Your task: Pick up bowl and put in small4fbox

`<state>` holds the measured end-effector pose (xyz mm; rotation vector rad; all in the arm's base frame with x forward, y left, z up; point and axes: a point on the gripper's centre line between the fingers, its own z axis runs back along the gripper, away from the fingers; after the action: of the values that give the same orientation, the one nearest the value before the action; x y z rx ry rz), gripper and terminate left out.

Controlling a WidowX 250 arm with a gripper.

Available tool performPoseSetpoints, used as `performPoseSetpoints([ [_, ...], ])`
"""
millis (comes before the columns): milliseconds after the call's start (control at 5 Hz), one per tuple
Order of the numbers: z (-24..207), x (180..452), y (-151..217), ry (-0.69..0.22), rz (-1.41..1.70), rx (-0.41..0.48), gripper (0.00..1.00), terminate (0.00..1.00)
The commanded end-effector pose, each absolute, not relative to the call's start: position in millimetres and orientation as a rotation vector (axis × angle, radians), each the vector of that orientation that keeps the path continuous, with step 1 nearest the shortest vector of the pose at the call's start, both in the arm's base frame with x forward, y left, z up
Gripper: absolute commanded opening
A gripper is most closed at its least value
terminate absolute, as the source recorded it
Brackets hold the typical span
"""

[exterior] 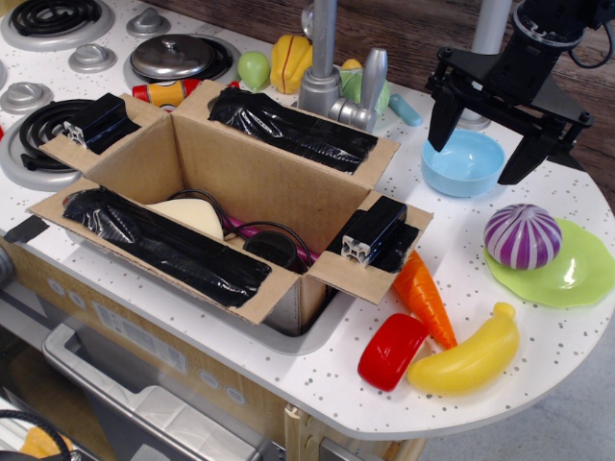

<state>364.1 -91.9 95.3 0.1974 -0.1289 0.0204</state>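
The light-blue bowl [463,163] sits upright on the white speckled counter at the right, behind the box. My black gripper [479,147] hangs open right over it, one finger [442,123] at its left rim and the other [527,156] past its right rim. The bowl is not lifted. The small4fbox [235,178] is a large brown cardboard box standing open in the sink at the centre-left, its four flaps spread out with black tape patches and small black blocks. Inside it lie a cream object and dark items.
A lime-green plate [567,269] with a purple striped ball [522,235] lies right of the bowl. A toy carrot [425,298], red block [391,351] and yellow banana [468,360] lie at the front. A grey faucet [332,72] stands behind the box, with toy food and stove burners further left.
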Motion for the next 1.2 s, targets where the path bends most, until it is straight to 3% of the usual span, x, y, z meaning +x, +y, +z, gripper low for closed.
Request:
performPoseSetpoints([
  [0, 95, 364, -92, -0.129, 0.020, 0.197, 1.00, 0.00],
  [600, 86, 420, -83, -0.243, -0.302, 0.134, 1.00, 0.00],
  [1000, 66, 435, -87, -0.279, -0.310, 0.064, 1.00, 0.00],
])
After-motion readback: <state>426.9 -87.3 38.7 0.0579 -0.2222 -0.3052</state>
